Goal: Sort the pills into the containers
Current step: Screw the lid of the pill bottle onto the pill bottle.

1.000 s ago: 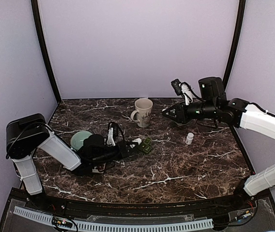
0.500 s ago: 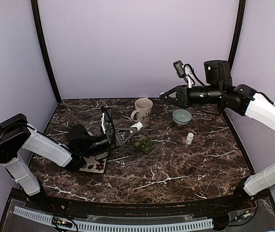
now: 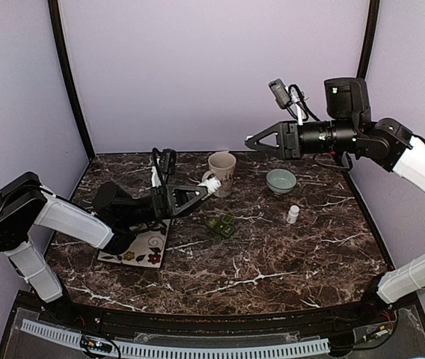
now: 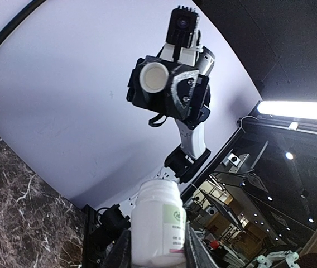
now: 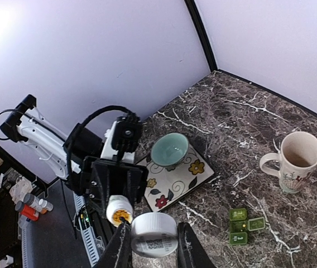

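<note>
Box (image 3: 221, 224) flat, long axis roughly 10-to-4
A bottle (image 4: 157, 226) is held in left gripper (image 3: 209, 188), its cap (image 5: 154, 233) in right gripper (image 3: 248, 145).

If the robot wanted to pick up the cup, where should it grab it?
Probably by the handle. The mug stands upright, and its handle loop sticks out sideways toward the left arm's side. A gripper could come in level from that side and close across the loop. Pinching the rim from above might also work, since the mouth faces up.
</note>
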Tool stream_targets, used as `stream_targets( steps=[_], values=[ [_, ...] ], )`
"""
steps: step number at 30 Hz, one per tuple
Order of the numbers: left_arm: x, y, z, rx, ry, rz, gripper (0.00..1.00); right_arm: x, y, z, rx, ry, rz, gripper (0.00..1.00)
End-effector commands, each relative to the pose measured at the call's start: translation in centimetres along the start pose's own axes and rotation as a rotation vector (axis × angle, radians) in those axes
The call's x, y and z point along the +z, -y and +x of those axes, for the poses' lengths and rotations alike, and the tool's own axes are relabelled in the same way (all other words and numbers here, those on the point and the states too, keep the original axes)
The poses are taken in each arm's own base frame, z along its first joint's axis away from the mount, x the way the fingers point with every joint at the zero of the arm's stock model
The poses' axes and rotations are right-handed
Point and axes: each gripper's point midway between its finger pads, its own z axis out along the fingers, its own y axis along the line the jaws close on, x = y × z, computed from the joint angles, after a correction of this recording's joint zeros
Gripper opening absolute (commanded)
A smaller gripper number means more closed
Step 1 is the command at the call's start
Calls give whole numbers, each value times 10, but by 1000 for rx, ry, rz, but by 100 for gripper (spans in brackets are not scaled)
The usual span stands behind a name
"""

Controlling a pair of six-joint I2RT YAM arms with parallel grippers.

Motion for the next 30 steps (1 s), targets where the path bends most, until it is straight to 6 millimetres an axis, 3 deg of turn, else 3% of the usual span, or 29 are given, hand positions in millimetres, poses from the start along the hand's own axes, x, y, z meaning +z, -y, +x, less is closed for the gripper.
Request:
stream_targets(
  steps=[1,8,15,30],
  values=[
    [0,26,-4,10,-33,132,0,-3,-27,2,-7,-29,-69,0],
    [3,28,-6,2,-105,165,0,7,-44,23,-12,-112,-110,0],
    [5,28,-7,-16,-141,179,0,18,-44,39,-2,-163,-128,0],
    [11,27,-12,-30,-170,195,0,35,-39,52,12,-199,-146,0]
  ],
)
